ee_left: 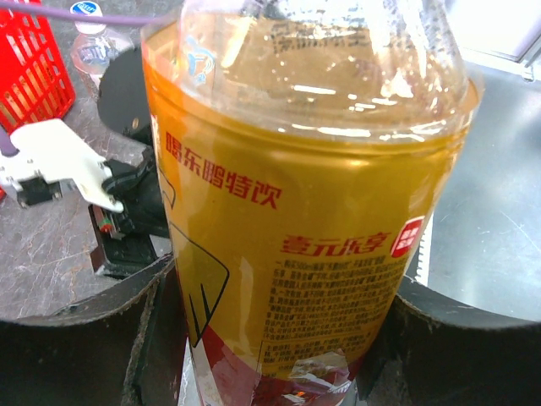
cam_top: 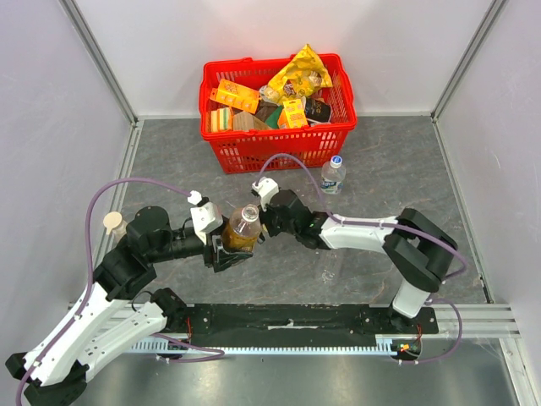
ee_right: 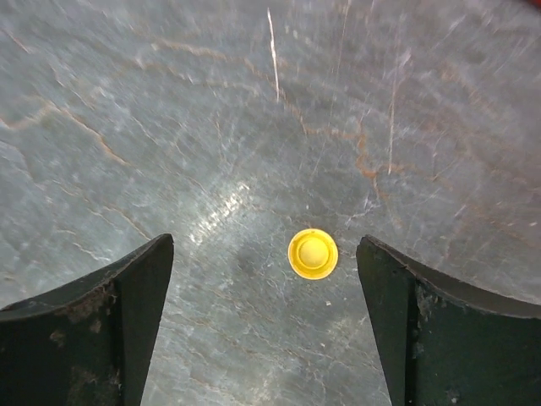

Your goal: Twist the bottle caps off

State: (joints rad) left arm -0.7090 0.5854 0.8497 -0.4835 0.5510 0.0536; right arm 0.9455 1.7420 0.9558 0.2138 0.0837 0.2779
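Note:
My left gripper is shut on an amber drink bottle with a yellow and red label and holds it upright in the middle of the table. My right gripper is open and empty, low over the table, well below the bottle's top. In the right wrist view a yellow cap lies loose on the table, hollow side up, between the open fingers, touching neither. The right gripper hides it in the top view. A blue cap sits on a clear water bottle, also in the left wrist view. No white cap shows.
A red basket full of snack packs stands at the back centre, the water bottle just to its right front. A brownish bottle with a wide beige cap stands at the left by my left arm. White walls close in the table.

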